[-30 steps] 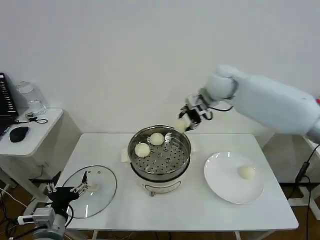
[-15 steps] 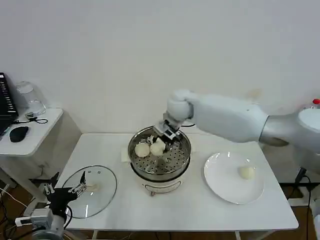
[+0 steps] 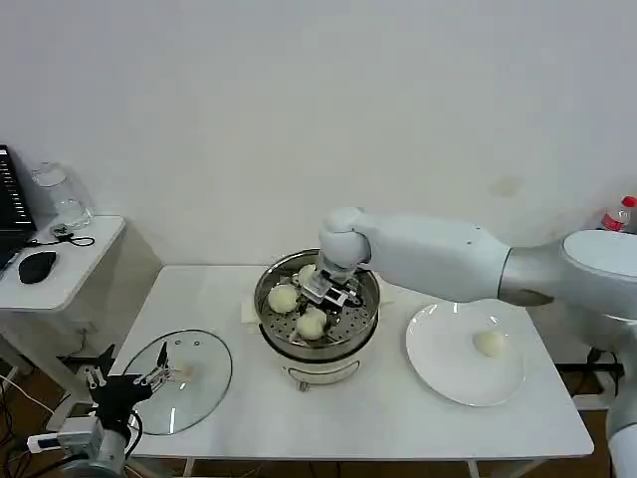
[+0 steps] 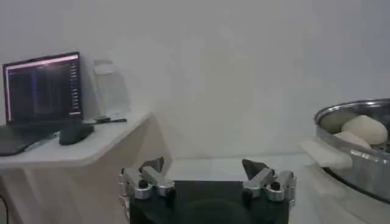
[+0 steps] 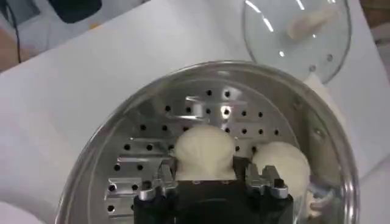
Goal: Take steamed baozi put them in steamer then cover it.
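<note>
Holding 3 baozi (image 3: 312, 323), steamer (image 3: 318, 344); R gripper (image 3: 328, 295) fingers pinching one, L gripper (image 4: 207, 176) fingers spread.

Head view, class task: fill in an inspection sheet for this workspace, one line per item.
Surface: white table.
Job's things: steamer open, three steamed baozi inside, one between the right tool's fingers; a fourth baozi on the white plate; cover flat on the table, left of the steamer.
Clutter: nothing seen on the table.
Grippers: right tool down in the steamer; left tool open, held high above the table.
Cables: one on the side desk.
Surroundings: side desk with mouse, laptop, jar; bottle at right.
</note>
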`<state>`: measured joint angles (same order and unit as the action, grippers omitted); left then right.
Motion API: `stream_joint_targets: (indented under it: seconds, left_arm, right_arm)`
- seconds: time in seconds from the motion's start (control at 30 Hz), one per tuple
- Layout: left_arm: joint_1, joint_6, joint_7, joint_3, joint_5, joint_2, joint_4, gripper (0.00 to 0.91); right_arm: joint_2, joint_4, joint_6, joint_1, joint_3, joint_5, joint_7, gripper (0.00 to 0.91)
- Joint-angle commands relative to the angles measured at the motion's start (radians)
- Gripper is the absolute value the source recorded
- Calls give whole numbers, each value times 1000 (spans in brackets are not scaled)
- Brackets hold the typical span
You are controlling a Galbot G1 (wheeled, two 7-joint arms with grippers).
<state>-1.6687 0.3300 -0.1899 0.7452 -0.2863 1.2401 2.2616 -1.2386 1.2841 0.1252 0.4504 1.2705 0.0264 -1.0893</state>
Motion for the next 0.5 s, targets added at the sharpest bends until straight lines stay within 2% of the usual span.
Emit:
stream_joint_targets:
  seconds: [0.03, 0.27, 0.43, 0.5]
  left_arm:
    - [4, 0, 0, -2, 1, 2, -2, 907]
    - [9, 1, 1, -3, 2, 0, -3, 907]
    - [12, 2, 1, -8, 5, -3, -4, 907]
    - [14, 2, 2, -11, 5, -5, -3, 907]
  right_arm:
    - [-2, 5, 34, -8, 7, -17, 1, 907]
    - [19, 9, 39, 40, -1, 4, 7, 907]
    - [58, 22, 38, 86, -3, 10, -13, 907]
    - [94, 26, 26, 106, -17, 58, -7, 907]
